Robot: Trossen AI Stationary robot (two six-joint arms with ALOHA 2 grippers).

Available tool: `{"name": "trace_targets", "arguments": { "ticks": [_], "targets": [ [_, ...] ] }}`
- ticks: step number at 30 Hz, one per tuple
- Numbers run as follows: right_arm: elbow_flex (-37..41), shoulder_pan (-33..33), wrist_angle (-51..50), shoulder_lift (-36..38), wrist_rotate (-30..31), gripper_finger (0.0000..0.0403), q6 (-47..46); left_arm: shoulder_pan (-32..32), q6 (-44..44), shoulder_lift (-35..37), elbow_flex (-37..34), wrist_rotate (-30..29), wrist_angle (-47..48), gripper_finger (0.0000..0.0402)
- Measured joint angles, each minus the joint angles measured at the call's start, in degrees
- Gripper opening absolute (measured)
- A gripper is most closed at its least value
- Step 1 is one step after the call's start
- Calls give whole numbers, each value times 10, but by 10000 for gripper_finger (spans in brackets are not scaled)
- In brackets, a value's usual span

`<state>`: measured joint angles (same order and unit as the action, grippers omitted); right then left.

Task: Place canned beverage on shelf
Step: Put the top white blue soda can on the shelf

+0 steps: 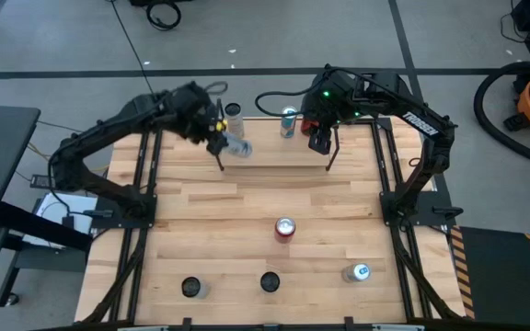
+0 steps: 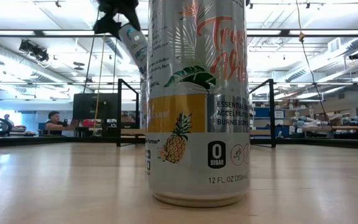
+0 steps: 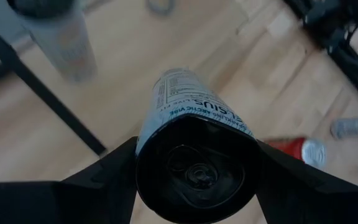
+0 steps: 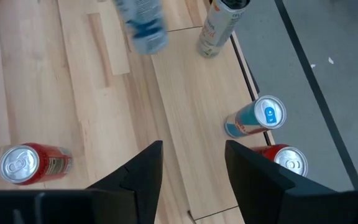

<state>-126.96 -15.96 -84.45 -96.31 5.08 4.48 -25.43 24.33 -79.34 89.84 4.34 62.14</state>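
desk point(image 1: 247, 216): light wood planks | shelf point(image 1: 274, 152): pale board, black frame | near can point(image 2: 197, 99): silver, pineapple print, yellow band | middle can point(image 1: 285, 228): red | far can point(image 1: 289, 120): light blue | held can point(image 3: 188, 115): white, black lettering

pale can point(image 1: 236, 147) tilted above shelf point(image 1: 274, 152), light wood board, black end frames

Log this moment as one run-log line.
left gripper: shut on can, tilted over shelf | right gripper: open, empty, above shelf
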Motion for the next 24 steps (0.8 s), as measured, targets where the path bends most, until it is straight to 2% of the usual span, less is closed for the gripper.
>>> {"name": "trace_targets", "arguments": {
  "ticks": [9, 15, 19, 24],
  "targets": [
    [0, -18, 0, 0, 0, 183, 2, -22, -67, -135, 167, 17, 69, 262],
    [0, -30, 0, 0, 0, 183, -3, -32, -73, -220, 266, 16, 102, 263],
    [0, -30, 0, 0, -1, 183, -5, -46, -75, -260, 294, 16, 108, 263],
    [0, -30, 0, 0, -2, 183, -15, -60, -86, -303, 296, 16, 111, 263]
  ]
}}
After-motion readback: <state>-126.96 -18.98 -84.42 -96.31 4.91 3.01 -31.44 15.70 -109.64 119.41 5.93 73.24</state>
